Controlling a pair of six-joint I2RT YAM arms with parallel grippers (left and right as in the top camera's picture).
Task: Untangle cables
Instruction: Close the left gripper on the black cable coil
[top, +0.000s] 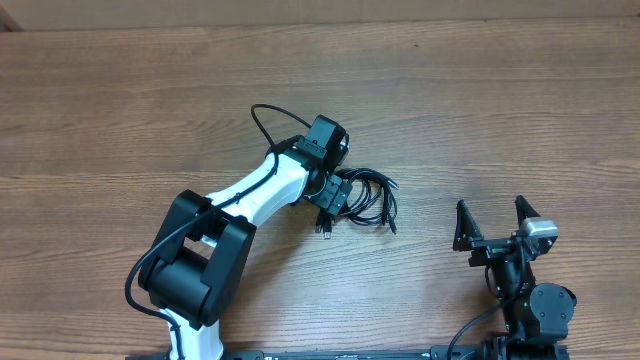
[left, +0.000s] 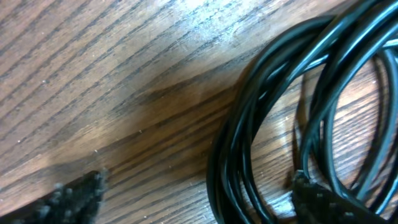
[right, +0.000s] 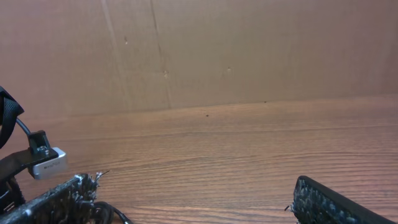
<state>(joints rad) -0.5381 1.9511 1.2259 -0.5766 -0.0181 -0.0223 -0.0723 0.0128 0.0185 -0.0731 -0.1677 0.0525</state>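
Straddles edge of coiled cables (top: 372, 200) with left fingers (left: 68, 199) wide, nothing clamped. Holds right fingers (top: 462, 228) wide, empty, above worktop (top: 500, 100), well apart from cables.

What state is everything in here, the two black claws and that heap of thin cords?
Thin black cables: tangled in one looped heap, lying on the brown wooden table.
Left arm's black two-finger gripper: open, low at the heap's edge, some loops between its fingers, nothing gripped.
Right arm's black two-finger gripper: open, empty, apart from the cables.
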